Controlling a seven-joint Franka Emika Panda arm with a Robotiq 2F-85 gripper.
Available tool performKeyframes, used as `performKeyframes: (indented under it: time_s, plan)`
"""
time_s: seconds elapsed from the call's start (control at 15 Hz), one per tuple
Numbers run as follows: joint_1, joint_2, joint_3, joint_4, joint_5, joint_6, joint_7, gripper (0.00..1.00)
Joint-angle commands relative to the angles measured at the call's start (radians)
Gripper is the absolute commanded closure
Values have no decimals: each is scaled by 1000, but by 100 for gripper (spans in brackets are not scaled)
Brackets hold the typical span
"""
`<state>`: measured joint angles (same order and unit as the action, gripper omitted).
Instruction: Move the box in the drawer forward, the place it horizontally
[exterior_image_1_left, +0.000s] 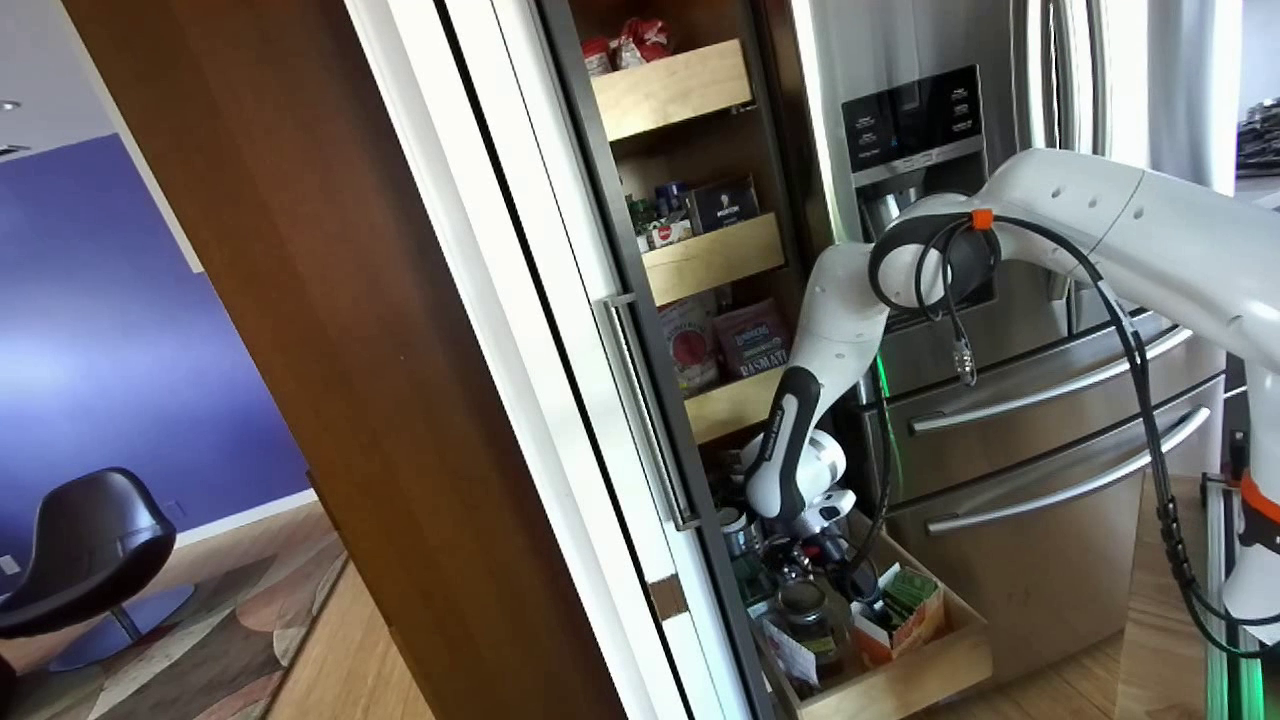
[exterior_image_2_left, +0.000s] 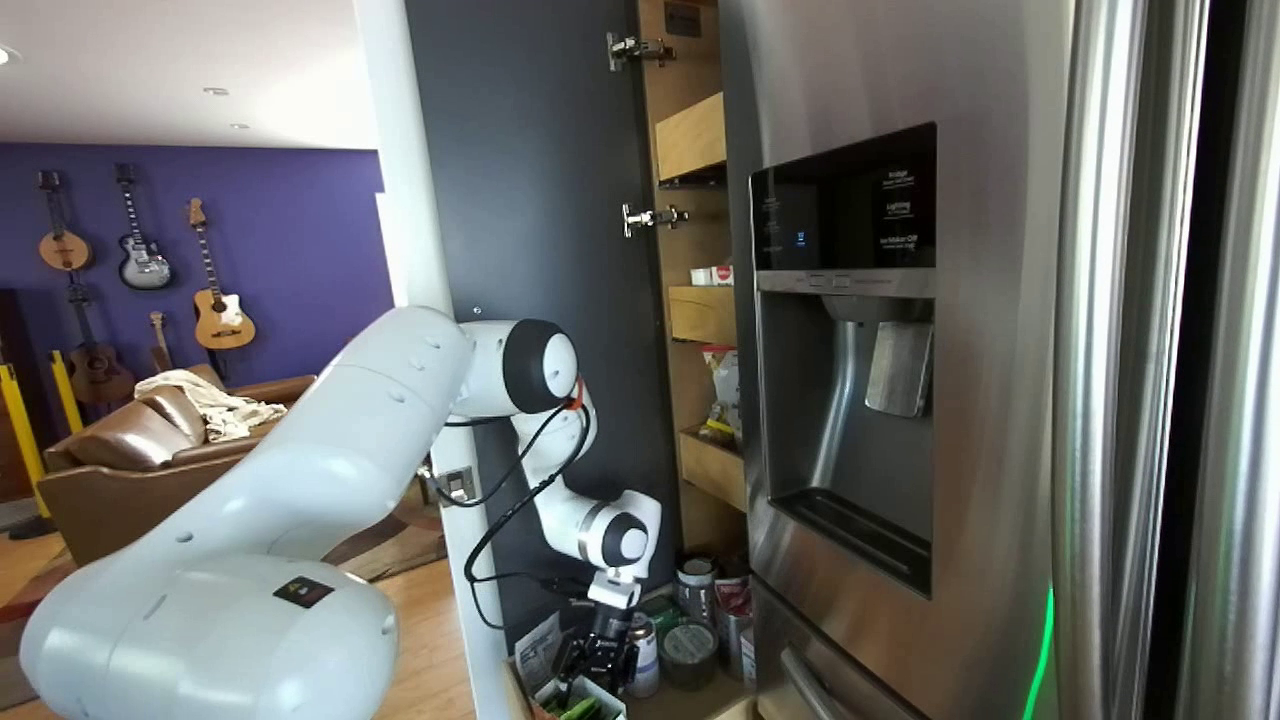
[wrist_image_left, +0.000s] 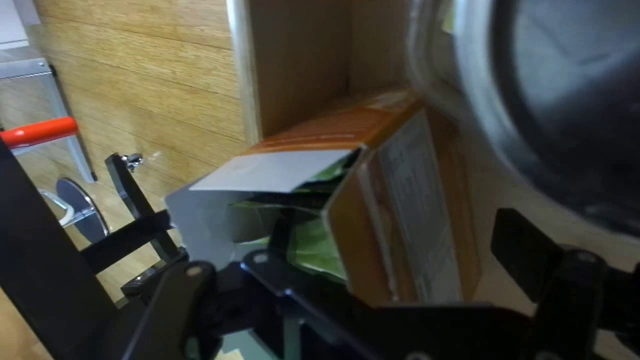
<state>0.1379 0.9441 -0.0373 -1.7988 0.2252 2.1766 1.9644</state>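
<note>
The gripper (wrist_image_left: 395, 225) stood spread and pinched nothing. The box (wrist_image_left: 420, 210) was below it in the drawer (exterior_image_1_left: 910, 685), mouth toward it, one side wall between the fingers (wrist_image_left: 522, 250): one finger seemed to dip in among the packets (wrist_image_left: 320, 245), the other stood outside, near the jar (wrist_image_left: 565, 80). How deep the inner one reached could not be told. The step looked like taking that wall to shift and lay the box. Doing it well meant centring the wall between the fingers, closing gently so the card would not crumple, and catching no packet or flap (wrist_image_left: 270, 170). Tipping would want a slow roll away from the jar, since loose packets could slide out.
</note>
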Motion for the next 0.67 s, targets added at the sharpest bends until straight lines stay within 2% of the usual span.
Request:
performKeyframes:
  time_s: [0.0,0.33,0.53,0.6]
  plan:
    - [-83,-63,67,-113,85,-6,-149,0]
    - [-136,-84,82,-154,171,-133,-289,0]
    - [-135,-94,57,-168,214,-172,-274,0]
    - [-130,-108,47,-186,225,-153,-268,0]
